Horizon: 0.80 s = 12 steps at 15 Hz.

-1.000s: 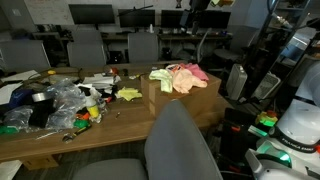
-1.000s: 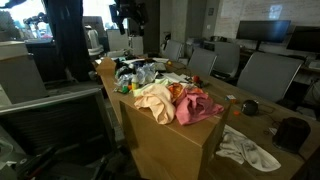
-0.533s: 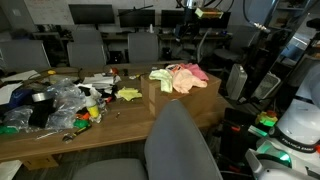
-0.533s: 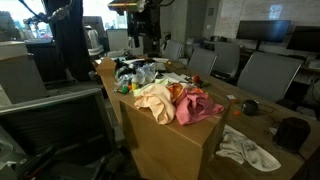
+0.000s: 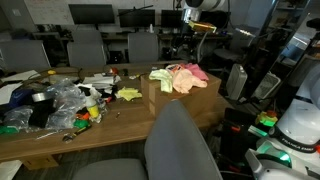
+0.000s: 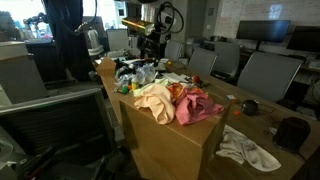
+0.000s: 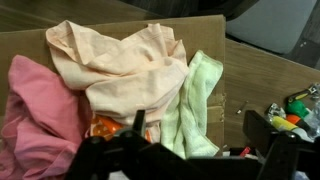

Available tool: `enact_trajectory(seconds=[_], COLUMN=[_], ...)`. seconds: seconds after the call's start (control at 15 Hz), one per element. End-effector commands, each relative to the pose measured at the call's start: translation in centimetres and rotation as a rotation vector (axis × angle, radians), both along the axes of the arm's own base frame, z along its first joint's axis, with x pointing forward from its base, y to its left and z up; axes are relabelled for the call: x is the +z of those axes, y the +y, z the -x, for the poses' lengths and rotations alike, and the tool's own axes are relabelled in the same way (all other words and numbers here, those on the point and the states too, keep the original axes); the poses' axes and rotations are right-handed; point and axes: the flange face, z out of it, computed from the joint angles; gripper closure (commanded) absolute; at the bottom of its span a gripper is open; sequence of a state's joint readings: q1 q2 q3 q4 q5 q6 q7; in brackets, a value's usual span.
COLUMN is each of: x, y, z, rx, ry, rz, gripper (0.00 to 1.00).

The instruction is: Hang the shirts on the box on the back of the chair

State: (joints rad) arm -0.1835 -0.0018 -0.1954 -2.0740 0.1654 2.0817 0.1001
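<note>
The gripper point(image 7: 195, 158) hangs in the air with its jaws spread wide and nothing between them. In the wrist view the two dark fingers point(image 7: 105, 158) frame the bottom edge, and the shirts lie ahead of them in a loose heap on the box point(image 7: 25, 42). The pale green shirt sits straight ahead of the jaws. The pink shirt point(image 7: 35, 115) lies off toward one finger and the peach shirt between it and the green one, touching both. Beyond the green shirt a wooden table point(image 7: 265, 85) carries some clutter point(image 7: 295, 108).

In both exterior views the gripper point(image 5: 189, 44) point(image 6: 151, 45) is above the box point(image 5: 197, 104) point(image 6: 165, 145) and well apart from the shirts point(image 5: 180, 77) point(image 6: 175, 100). The chair point(image 5: 180, 140) stands in the foreground on the near side of the box from the jaws, its back bare.
</note>
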Motion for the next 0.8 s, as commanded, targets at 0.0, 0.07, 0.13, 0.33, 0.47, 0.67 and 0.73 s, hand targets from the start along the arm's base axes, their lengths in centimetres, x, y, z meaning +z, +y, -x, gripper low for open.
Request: enact_trajectory(seconds=[0.0, 0.07, 0.13, 0.33, 0.47, 0.67, 0.73], x=[-2.1, -3.0, -3.8, -6.3, -7.7, -9.5, -9.8], y=[-0.8, -0.7, -0.8, -1.0, -1.1, -1.1, -1.0], z=[-1.4, -1.4, -1.5, -1.5, -1.4, -1.3, -1.3], rx=[-0.032, -0.039, -0.046, -0.065, -0.074, -0.086, -0.091], ry=[0.012, 0.028, 0.044, 0.1, 0.132, 0.16, 0.161], rz=[-0.054, -0.06, -0.064, -0.046, -0.028, -0.01, -0.007], gripper=[0.0, 0.0, 0.0, 0.0, 0.0, 0.0, 0.0])
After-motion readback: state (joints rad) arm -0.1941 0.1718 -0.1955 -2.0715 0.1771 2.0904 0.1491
